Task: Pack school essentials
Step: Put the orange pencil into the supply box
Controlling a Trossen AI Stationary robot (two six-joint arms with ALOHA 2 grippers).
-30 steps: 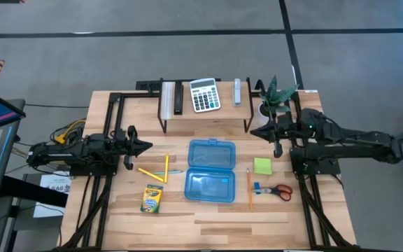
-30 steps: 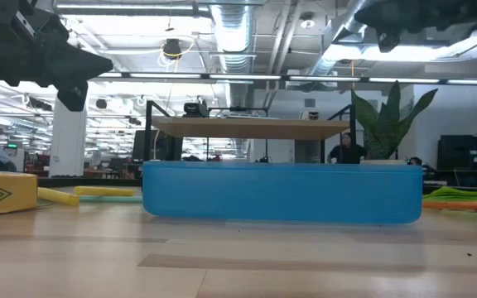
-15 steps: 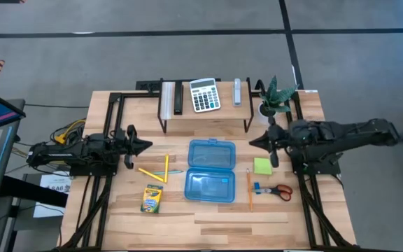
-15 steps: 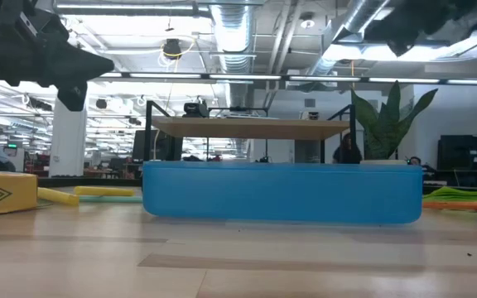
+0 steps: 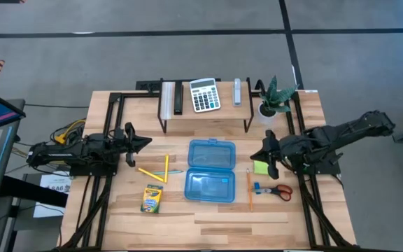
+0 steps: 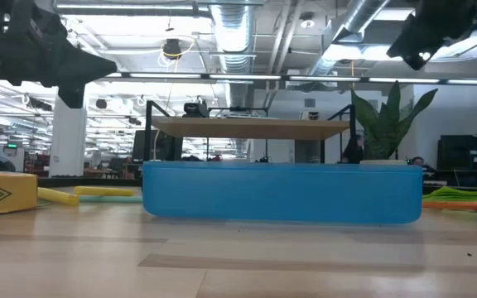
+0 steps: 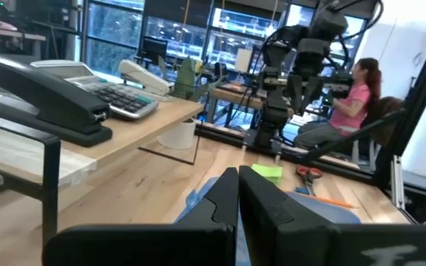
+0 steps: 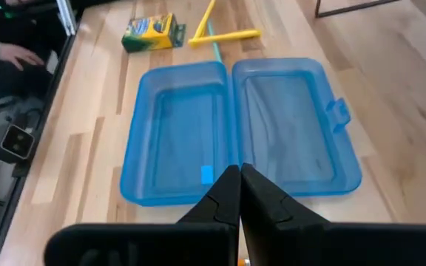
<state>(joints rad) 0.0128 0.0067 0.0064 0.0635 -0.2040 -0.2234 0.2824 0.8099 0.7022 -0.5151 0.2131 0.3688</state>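
Note:
An open blue plastic case [image 5: 210, 171] lies mid-table, also seen in the right wrist view [image 8: 235, 133]. Left of it lie yellow pencils [image 5: 154, 172] and the crayon box [image 5: 152, 199]. On its right are an orange pencil [image 5: 249, 189], a lime-green sticky-note pad [image 5: 261, 167], a tiny blue piece [image 5: 257, 187] and red-handled scissors [image 5: 280, 190]. My right gripper [image 5: 253, 155] is shut, hovering over the pad's far edge and pointing at the case [image 8: 239, 177]. My left gripper [image 5: 145, 143] is shut, waiting in the air left of the case [image 7: 239, 193].
A low shelf [image 5: 205, 115] at the far side carries a grey-white calculator [image 5: 203, 94] and a stapler [image 5: 178, 98]. A potted plant [image 5: 271, 98] stands by its right end. A person in pink [image 7: 350, 103] sits beyond the table's right side. Bare wood lies near the front edge.
My right gripper has moved toward the table's near edge, from beside the potted plant to over the sticky-note pad, staying shut and pointing left. Nothing on the table has moved.

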